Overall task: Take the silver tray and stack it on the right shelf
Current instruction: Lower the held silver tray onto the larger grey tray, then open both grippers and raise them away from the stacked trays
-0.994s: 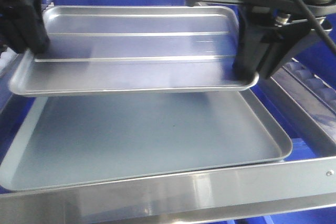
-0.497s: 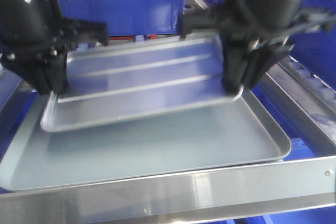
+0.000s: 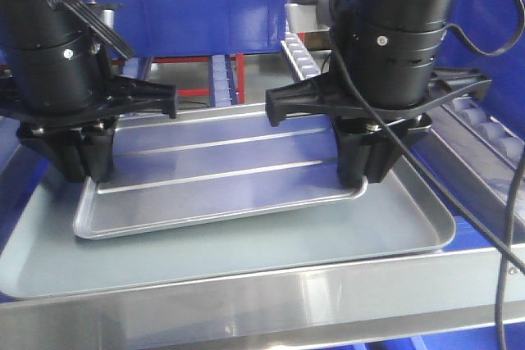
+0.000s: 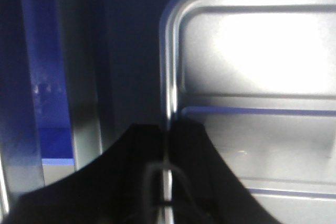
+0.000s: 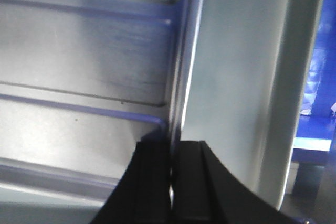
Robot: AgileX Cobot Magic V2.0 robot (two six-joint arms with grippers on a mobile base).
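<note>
Both claws were clamped tight on the silver tray point(image 3: 221, 178). Your left claw point(image 3: 86, 165) pinched its left short rim and your right claw point(image 3: 365, 174) pinched its right short rim. Each wrist view showed the thin rim caught between the jaws, left claw point(image 4: 167, 145) and right claw point(image 5: 172, 150).

The tray sat low inside the grey tray point(image 3: 246, 256) on the right shelf point(image 3: 472, 170). It lay toward the grey tray's back edge, with bare grey floor showing along the front edge behind the steel front bar point(image 3: 344, 293). I couldn't tell whether its base had touched down.

Here's what I judged could go wrong for you:
- If you had let go with one claw before the other, the free end could have dropped and clanged.
- If you had let go while the tray was still hanging, it could have slid forward on the slick grey floor.
- The right fingers stood just beside the grey tray's right rim, so spreading them wide there risked knocking that rim and shifting the whole stack.
- The grips were thin, rim-only holds, and any twist between the two arms could have popped one loose.

A second ago the tray hung high and close to the camera, hiding the grey tray's back half. Half a second ago it was tilted, with its left end lower. By this moment it had come down, moved further back and levelled out.
</note>
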